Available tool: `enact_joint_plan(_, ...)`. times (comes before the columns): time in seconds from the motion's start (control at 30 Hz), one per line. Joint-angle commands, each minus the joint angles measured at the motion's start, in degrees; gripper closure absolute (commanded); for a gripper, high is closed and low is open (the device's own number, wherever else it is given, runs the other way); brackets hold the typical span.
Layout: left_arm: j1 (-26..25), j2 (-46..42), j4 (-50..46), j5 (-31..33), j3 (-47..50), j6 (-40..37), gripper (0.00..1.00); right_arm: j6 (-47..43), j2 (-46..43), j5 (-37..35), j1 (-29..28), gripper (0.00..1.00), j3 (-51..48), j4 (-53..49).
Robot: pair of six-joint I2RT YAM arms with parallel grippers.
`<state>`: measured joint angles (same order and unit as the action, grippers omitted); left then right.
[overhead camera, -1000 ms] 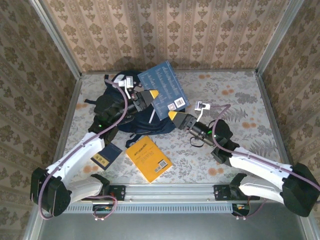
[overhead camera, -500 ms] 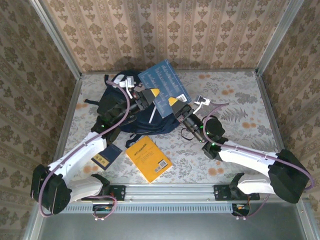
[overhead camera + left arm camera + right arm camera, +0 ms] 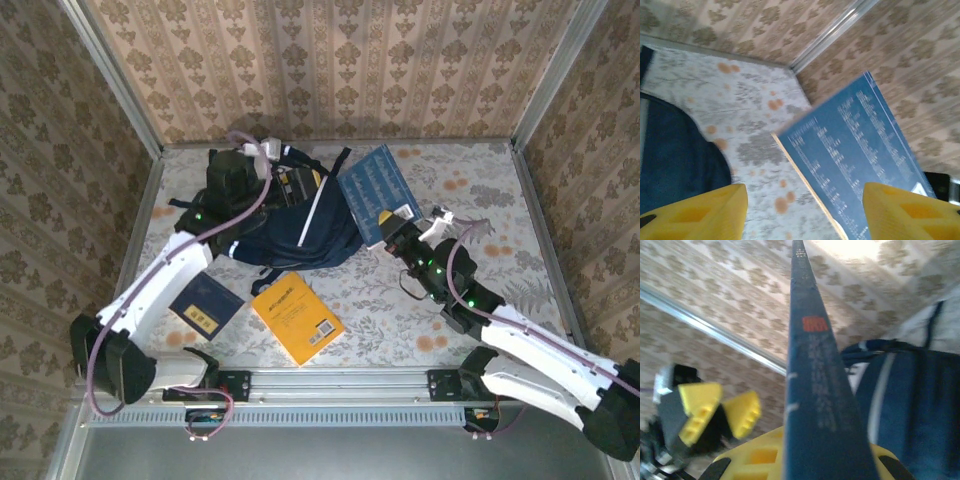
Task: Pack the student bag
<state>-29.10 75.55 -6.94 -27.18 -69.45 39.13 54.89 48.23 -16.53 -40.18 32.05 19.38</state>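
The left gripper [image 3: 800,215] stands wide open, empty, above the bag [image 3: 300,238] at far left. The right gripper [image 3: 388,221] clamps a blue book [image 3: 377,188] by its edge, just right of the bag. Cover print illegible.

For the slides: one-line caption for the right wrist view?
Right gripper holds blue book edge-on; student bag alongside, left gripper beyond.

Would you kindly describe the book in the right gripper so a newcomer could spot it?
Find the student bag at the back of the table. Just right of it, the blue book is held tilted up in the right gripper. The yellow book and small dark book lie flat nearer the front; only this one is lifted.
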Motion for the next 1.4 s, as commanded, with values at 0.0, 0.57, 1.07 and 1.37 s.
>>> enact_joint_plan(0.0, 2.5, 8.6, -16.9, -0.9, -5.5, -10.3, 0.36, -5.6, -4.0, -2.5, 1.1, 1.00, -1.6, -15.5)
enact_joint_plan(0.57, 6.8, 38.3, -21.8, -11.5, -23.8, -16.0, 0.43, -8.2, -11.0, -0.2, 3.3, 1.00, -10.2, -17.2)
enact_joint_plan(1.07, 6.3, 43.5, -18.2, -20.2, -22.8, -14.3, 0.51, -9.2, -13.7, 1.2, 4.8, 1.00, -13.0, -14.9)
enact_joint_plan(1.37, 5.5, 45.4, -26.1, -14.9, -28.0, -17.4, 0.79, -10.4, -12.0, 3.1, 4.9, 1.00, -11.5, -14.4)
